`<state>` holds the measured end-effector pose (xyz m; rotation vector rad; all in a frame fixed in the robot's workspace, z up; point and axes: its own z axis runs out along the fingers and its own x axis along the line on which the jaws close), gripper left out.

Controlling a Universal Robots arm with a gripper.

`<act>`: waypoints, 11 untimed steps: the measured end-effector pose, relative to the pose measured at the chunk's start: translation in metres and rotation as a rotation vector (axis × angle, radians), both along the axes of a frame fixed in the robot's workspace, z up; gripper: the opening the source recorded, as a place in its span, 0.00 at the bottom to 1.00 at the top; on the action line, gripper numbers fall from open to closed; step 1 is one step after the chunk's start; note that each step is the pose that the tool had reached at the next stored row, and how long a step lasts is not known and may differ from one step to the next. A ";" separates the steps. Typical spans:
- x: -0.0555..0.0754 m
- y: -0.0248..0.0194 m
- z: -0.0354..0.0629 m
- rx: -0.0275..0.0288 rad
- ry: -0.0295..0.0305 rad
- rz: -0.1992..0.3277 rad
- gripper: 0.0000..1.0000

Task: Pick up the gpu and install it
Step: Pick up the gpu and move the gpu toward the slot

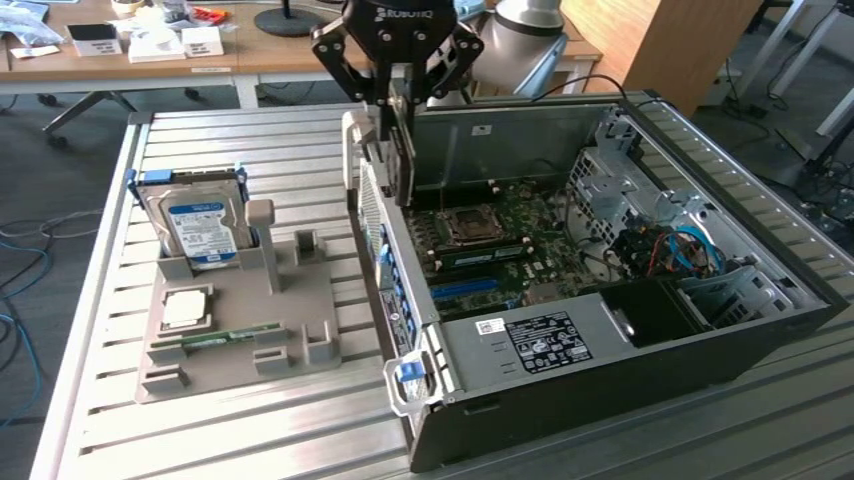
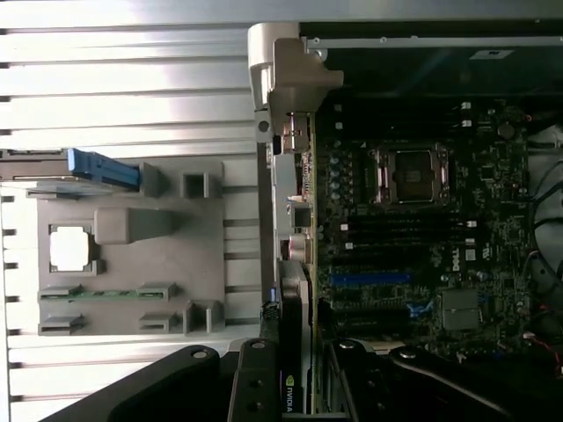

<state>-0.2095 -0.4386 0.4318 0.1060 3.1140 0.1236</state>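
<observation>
My gripper [image 1: 396, 100] hangs from the top of the exterior view, shut on the gpu [image 1: 396, 160]. The card is a thin dark board with a silvery metal edge, held upright and seen nearly edge-on. It hangs over the open computer case [image 1: 747, 330], just above the case wall on the exterior view's left and beside the motherboard [image 1: 507, 240]. In the wrist view the gpu [image 2: 299, 220] runs as a narrow strip out from between the fingers of the gripper [image 2: 295, 382], along the motherboard's [image 2: 396, 246] edge. A blue slot [image 2: 369, 278] lies on the board nearby.
On the slatted metal table [image 1: 267, 140] a grey holder tray [image 1: 227, 370] carries a hard drive [image 1: 200, 225], a processor chip [image 1: 183, 307] and a green memory stick [image 1: 220, 338]. The case's power supply [image 1: 541, 340], drive cage and cables [image 1: 681, 250] crowd its right half.
</observation>
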 end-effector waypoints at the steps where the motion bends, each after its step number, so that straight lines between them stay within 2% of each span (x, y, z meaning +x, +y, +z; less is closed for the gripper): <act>1: 0.003 0.0000 0.0000 0.0000 0.0001 0.000 0.27; 11: 0.036 0.0002 0.0000 0.0013 0.0000 0.003 0.27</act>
